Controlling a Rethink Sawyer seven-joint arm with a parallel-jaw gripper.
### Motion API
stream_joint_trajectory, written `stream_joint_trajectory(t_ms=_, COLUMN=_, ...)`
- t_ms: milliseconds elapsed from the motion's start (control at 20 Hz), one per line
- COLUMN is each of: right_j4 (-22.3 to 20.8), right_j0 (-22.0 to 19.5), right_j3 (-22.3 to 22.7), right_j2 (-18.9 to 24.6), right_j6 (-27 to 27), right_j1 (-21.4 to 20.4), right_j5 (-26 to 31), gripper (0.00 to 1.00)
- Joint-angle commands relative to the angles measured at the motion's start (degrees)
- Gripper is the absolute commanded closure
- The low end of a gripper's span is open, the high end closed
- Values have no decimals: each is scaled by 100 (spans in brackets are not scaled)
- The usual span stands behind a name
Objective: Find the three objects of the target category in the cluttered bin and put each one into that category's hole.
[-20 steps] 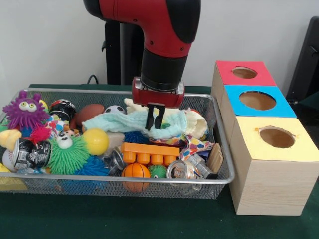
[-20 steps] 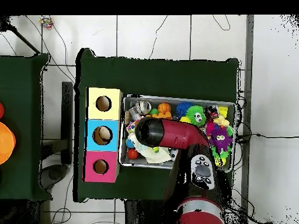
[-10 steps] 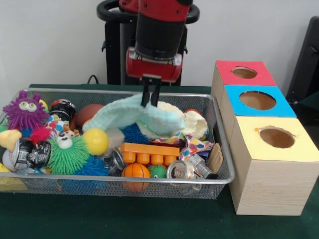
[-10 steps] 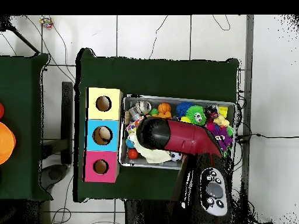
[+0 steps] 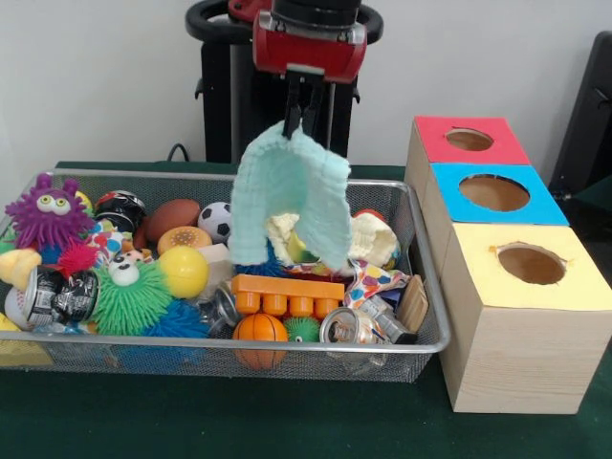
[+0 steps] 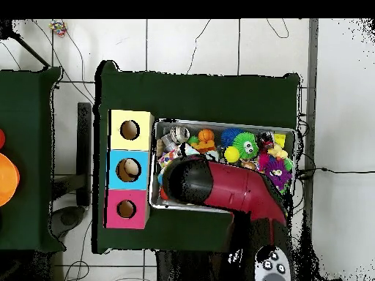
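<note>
My gripper (image 5: 301, 117) is shut on a pale mint-green cloth (image 5: 287, 196) and holds it hanging above the silver wire-mesh bin (image 5: 426, 251), over its right half. A cream cloth (image 5: 371, 237) lies in the bin behind it. A white polka-dot cloth (image 5: 375, 280) lies near the bin's right front. The pale wooden box with the yellow panel and its round hole (image 5: 531, 264) stands right of the bin, nearest the camera. In the overhead view the red arm (image 6: 220, 186) covers the gripper and the cloth; the yellow box's hole (image 6: 130, 130) shows left of the bin (image 6: 220, 123).
The bin holds spiky rubber toys (image 5: 46, 212), balls (image 5: 183, 272), crushed cans (image 5: 59, 294) and an orange brick (image 5: 287, 295). The blue-panelled box (image 5: 494, 193) and red-panelled box (image 5: 469, 140) stand behind the yellow one. The black pedestal (image 5: 229, 86) rises behind the bin.
My gripper has risen from the bin's clutter with the mint-green cloth, which now hangs free above the bin. A football and a brown ball beneath it have come into fuller sight.
</note>
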Motion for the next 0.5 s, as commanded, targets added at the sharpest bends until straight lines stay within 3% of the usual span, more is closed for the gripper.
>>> stream_joint_trajectory(t_ms=50, right_j4=178, right_j0=-257, right_j3=1591, right_j2=415, right_j6=171, right_j1=-1020, right_j5=-194, gripper=100)
stream_joint_trajectory(t_ms=250, right_j4=-77, right_j0=20, right_j3=1239, right_j2=112, right_j6=500, right_j1=-950, right_j5=87, gripper=100)
stream_joint_trajectory(t_ms=400, right_j4=-116, right_j0=255, right_j3=982, right_j2=41, right_j6=931, right_j1=-588, right_j5=-119, gripper=100)
stream_joint_trajectory(t_ms=500, right_j4=-67, right_j0=445, right_j3=603, right_j2=39, right_j6=1130, right_j1=-233, right_j5=86, gripper=100)
